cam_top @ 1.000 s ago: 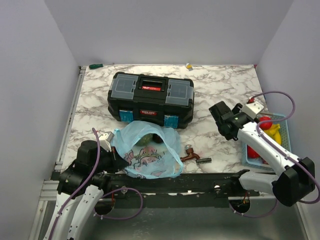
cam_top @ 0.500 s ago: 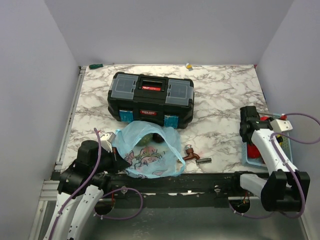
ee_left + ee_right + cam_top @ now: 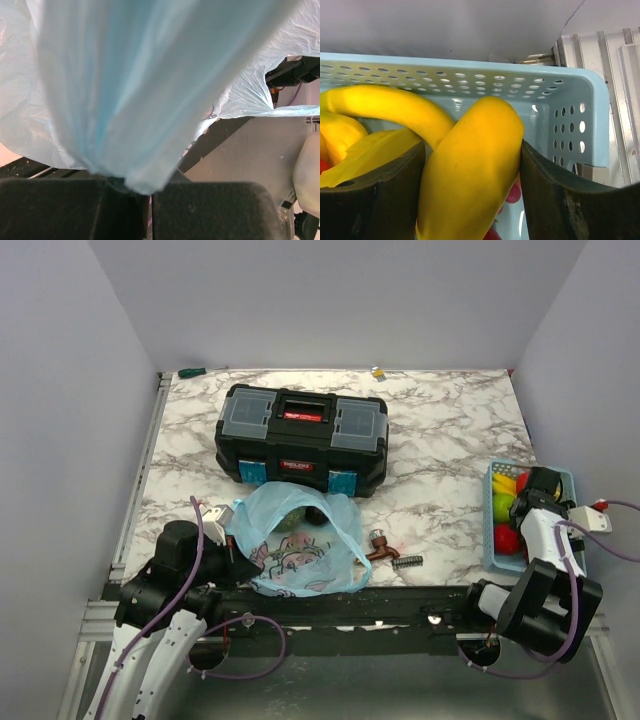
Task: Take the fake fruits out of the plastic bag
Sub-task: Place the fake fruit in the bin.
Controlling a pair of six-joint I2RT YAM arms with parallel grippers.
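Marble tabletop (image 3: 440, 420) fills my top view, w/ the black toolbox (image 3: 302, 438) lid-down toward the far side, centre-left. Just in front of it, at the near edge, sits the plastic bag (image 3: 300, 550): light blue, crinkly, cartoon print facing up, mouth gaping away from the toolbox. Over on the right edge is the light-blue mesh basket (image 3: 490, 530), well apart from the bag. Left claw (image 3: 145, 192) is pinched tight on a fold of the bag's left side; the film drapes right over that wrist cam. Right claw (image 3: 472, 175) is down in the basket, jaws fairly wide, both pads pressed on the sides of a yellow fruit (image 3: 470, 150), so it's gripping that. Beside it lies a curved banana (image 3: 385, 107), and top cam shows a green piece (image 3: 503, 506) and a red piece (image 3: 507, 538) in there too. Inside the bag mouth I see a greenish fruit (image 3: 293, 521). Small stuff: a brown hook (image 3: 380, 552) and spring (image 3: 407, 561) just right of the bag, and a green screwdriver (image 3: 191, 372) at the far left corner.
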